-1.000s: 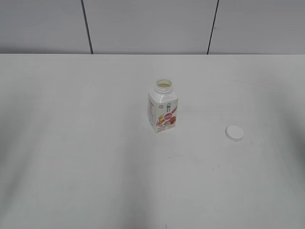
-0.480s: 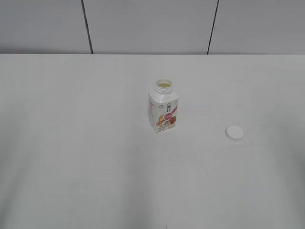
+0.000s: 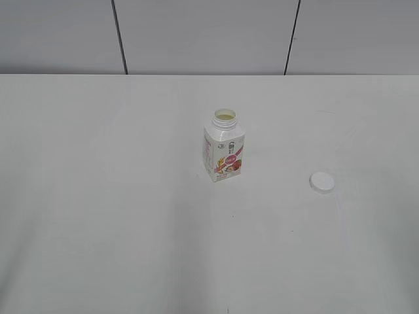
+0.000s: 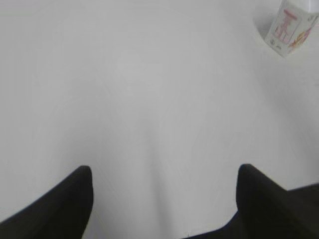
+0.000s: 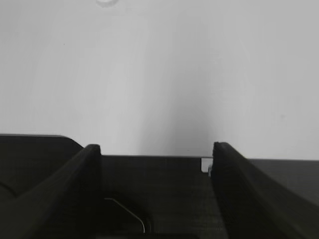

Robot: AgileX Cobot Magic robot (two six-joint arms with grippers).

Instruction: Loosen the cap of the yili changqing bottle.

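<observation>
- Against the frames from a second and half a second ago, nothing on the table (image 3: 98, 216) has shifted: the bottle (image 3: 224, 149) and the cap (image 3: 322, 182) sit where they sat, and no arm shows in the exterior view in any of them. Only the soft shadows along the near edge look a little fainter.
- The bottle stands upright near the table's middle, its neck open. A pale yellowish fill shows inside the neck, just below the rim; I cannot tell more of it than that.
- The cap is off the bottle and lies flat on the table at about 4 o'clock from it, well apart.
- In the left wrist view the left gripper (image 4: 164, 199) has its two dark fingers (image 4: 75, 199) spread wide with bare table between them, holding nothing. The bottle's lower body (image 4: 289, 30) sits at 1 o'clock from that gripper, far off in the picture's upper right corner.
- In the right wrist view the right gripper (image 5: 155, 164) also has its fingers (image 5: 234, 174) parted and empty, above bare table. A faint round outline at the top edge, at about 11 o'clock, is the cap (image 5: 106, 2), mostly cut off by the frame.
</observation>
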